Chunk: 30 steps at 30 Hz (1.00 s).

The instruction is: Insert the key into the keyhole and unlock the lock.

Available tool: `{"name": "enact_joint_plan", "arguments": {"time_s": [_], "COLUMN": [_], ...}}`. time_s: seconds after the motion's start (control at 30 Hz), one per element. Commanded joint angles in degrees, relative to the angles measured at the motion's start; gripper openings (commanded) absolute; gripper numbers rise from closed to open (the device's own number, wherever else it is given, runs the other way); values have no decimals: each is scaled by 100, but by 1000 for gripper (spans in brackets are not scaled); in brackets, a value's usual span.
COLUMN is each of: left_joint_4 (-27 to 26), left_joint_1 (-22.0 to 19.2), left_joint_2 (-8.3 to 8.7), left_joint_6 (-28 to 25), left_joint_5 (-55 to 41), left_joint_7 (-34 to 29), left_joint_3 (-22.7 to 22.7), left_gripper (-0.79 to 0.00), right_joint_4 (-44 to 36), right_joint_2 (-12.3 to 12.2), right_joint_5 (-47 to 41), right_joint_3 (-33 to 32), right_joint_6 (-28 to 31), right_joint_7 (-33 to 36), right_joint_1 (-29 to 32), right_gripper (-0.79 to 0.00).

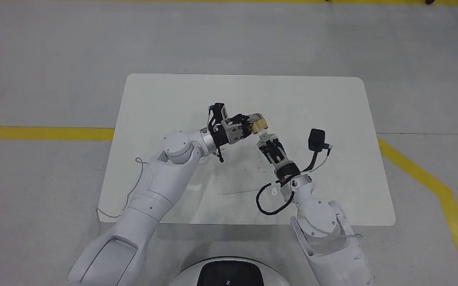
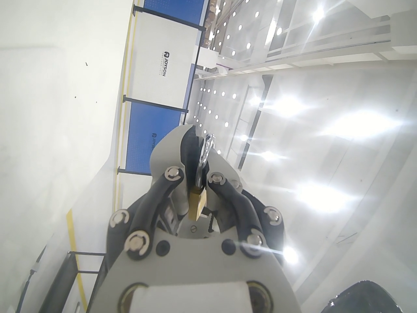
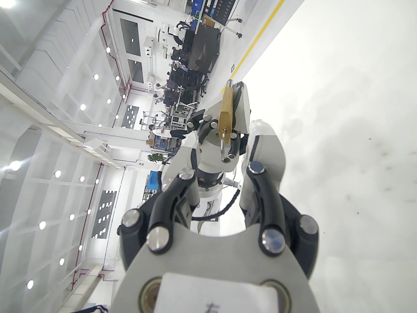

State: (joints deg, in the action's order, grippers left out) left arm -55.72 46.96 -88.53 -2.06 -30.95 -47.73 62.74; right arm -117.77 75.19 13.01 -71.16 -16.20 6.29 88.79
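Note:
A brass padlock (image 1: 262,124) is held above the middle of the white table (image 1: 179,93), with my left gripper (image 1: 252,124) shut on it. In the left wrist view the brass body (image 2: 197,201) sits deep between the fingers, and a silver metal part (image 2: 206,151) runs out to the fingertips of the left gripper (image 2: 202,144). My right gripper (image 1: 268,143) stands just in front of the lock, pointing at it. In the right wrist view the right gripper (image 3: 224,135) is open, and the padlock (image 3: 225,113) shows between its fingers. A silver piece (image 3: 223,149) sticks out of the lock's near end; I cannot tell whether it is the key.
A black camera with a cable (image 1: 316,138) is mounted on my right arm, to the right of the grippers. A loose black cable (image 1: 268,200) loops near the right arm. The table's far half and left side are bare.

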Motion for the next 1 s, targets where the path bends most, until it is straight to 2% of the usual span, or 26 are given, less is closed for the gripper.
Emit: {"name": "enact_joint_plan", "arguments": {"time_s": [0.0,0.07,0.17,0.27,0.77,0.8,0.83,0.87,0.97], "left_joint_4": [-60,-113,-191,-244,-431,-450,-465,-475,-460], "left_joint_1": [43,73,124,155,271,288,307,328,373], "left_joint_2": [17,31,50,65,148,152,153,152,147], "left_joint_6": [-91,-140,-186,-186,-151,-160,-164,-178,-217], "left_joint_5": [20,63,102,137,164,116,19,-140,-525], "left_joint_7": [107,135,149,149,133,146,152,156,218], "left_joint_3": [54,76,102,110,231,255,289,342,474], "left_gripper": [-785,-785,-785,-785,-785,-785,-785,-785,-785], "right_joint_4": [-54,-84,-84,-47,94,95,94,94,93], "right_joint_2": [-1,-2,-1,7,61,64,65,63,61], "right_joint_5": [-45,-77,-117,-120,-56,-91,-142,-188,-231], "right_joint_3": [-29,-57,-76,-13,201,182,153,119,94], "right_joint_6": [12,26,10,-28,-214,-207,-194,-177,-166], "right_joint_7": [-2,5,40,92,50,39,39,63,100], "right_joint_1": [65,108,131,73,-227,-224,-213,-198,-185], "right_gripper": [-508,-548,-683,-782,-785,-723,-413,0,0]}}
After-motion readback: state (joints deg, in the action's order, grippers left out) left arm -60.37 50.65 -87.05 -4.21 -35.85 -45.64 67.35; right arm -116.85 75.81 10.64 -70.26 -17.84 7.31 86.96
